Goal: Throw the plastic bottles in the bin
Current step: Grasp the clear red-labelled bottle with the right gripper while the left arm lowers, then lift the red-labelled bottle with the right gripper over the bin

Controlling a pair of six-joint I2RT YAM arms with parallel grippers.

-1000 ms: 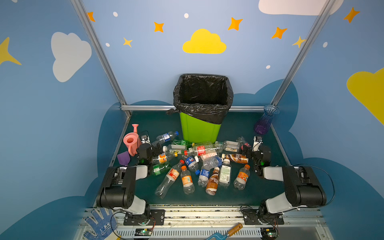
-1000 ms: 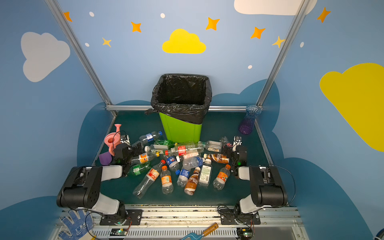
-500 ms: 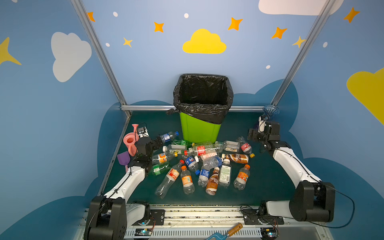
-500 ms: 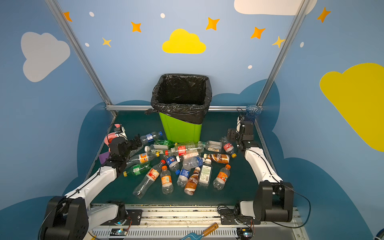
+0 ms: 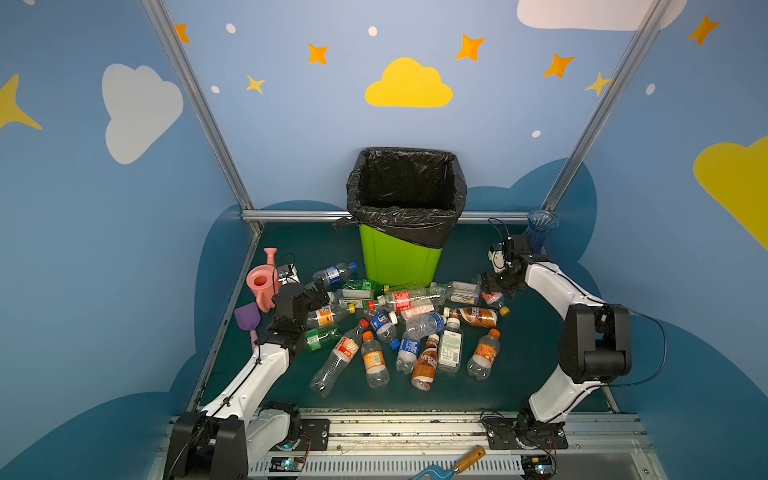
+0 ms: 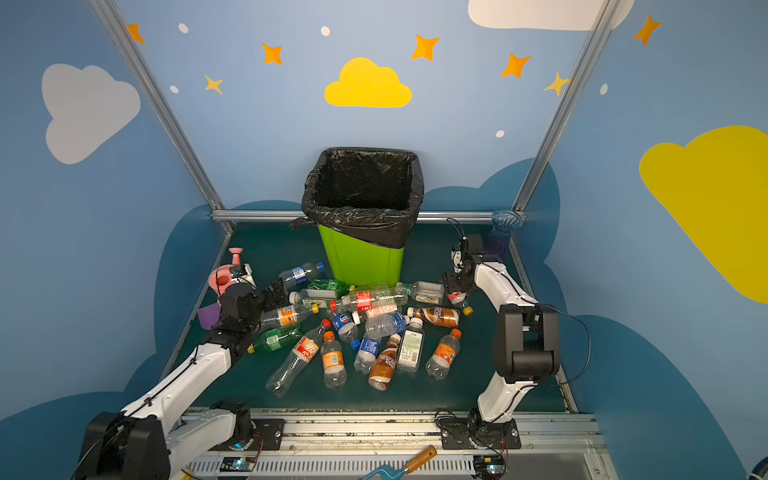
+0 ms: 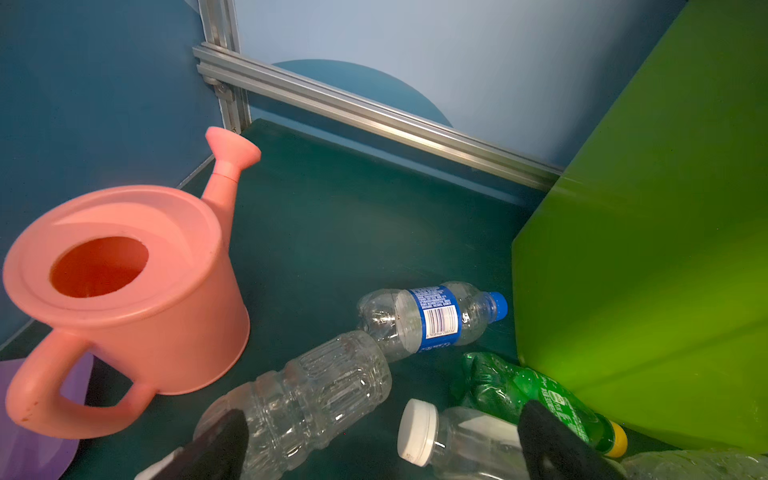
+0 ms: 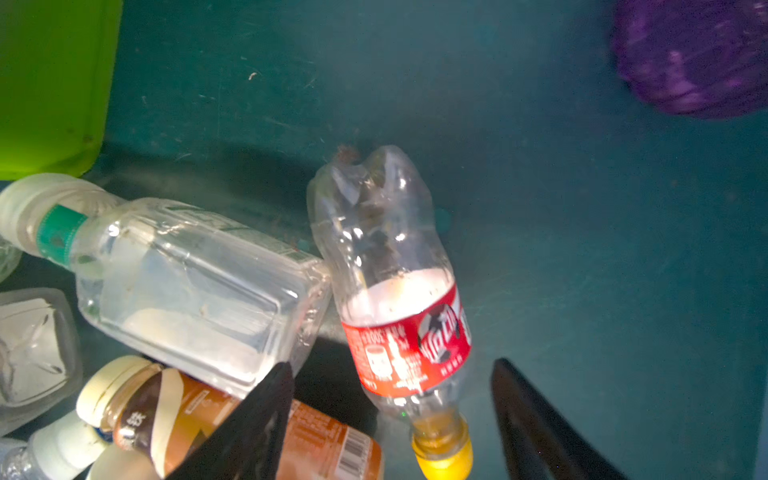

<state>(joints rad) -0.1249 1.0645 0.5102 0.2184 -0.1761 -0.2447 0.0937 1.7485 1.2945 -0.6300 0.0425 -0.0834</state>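
Several plastic bottles (image 5: 419,324) lie in a heap on the green floor in front of the bin (image 5: 399,257), a lime-green basket with a black liner. My left gripper (image 7: 386,449) is open low at the heap's left edge (image 5: 322,289). A clear ribbed bottle (image 7: 307,395) and a white-capped bottle (image 7: 457,444) lie between its fingers. My right gripper (image 8: 392,428) is at the heap's right edge (image 5: 490,286). It is open and straddles the neck of a red-labelled bottle with a yellow cap (image 8: 399,299). Gaps show on both sides of that bottle (image 5: 494,299).
A pink watering can (image 5: 262,282) and a purple scoop (image 5: 247,318) stand by the left wall, close to my left arm. A blue-purple vase (image 5: 540,226) stands in the back right corner behind my right wrist. A wooden-handled tool (image 5: 457,463) lies on the front rail.
Both arms have unfolded from the front and reached into the heap. My right gripper came down from beside the vase onto the red-labelled bottle, and its fingers have drawn closer together.
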